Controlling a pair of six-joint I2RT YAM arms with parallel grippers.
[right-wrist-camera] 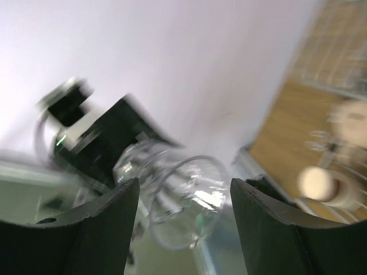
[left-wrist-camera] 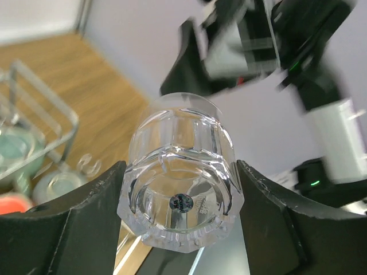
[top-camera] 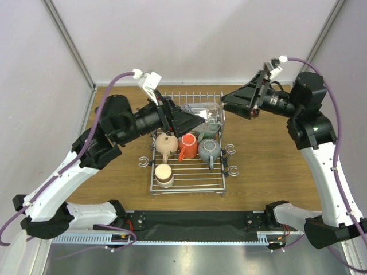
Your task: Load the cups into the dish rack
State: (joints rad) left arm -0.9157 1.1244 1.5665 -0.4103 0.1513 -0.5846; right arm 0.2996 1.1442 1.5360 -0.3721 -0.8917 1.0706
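The left hand [left-wrist-camera: 179, 195] was clenched on the clear glass [left-wrist-camera: 182, 154], a finger pressed to each faceted side, its base turned toward the wrist. Just past the rim, the right hand [top-camera: 226, 103] hung spread and empty, seemingly not touching it. Beneath the left hand sat the dish rack [top-camera: 189, 179] on the desk [top-camera: 269, 172], a beige mug [top-camera: 166, 144], red-orange cup [top-camera: 187, 147] and grey-green teapot [top-camera: 207, 150] already loaded. I'd call it mid-carry. Next, the left hand would have to lower the glass onto a free patch of slats and release.
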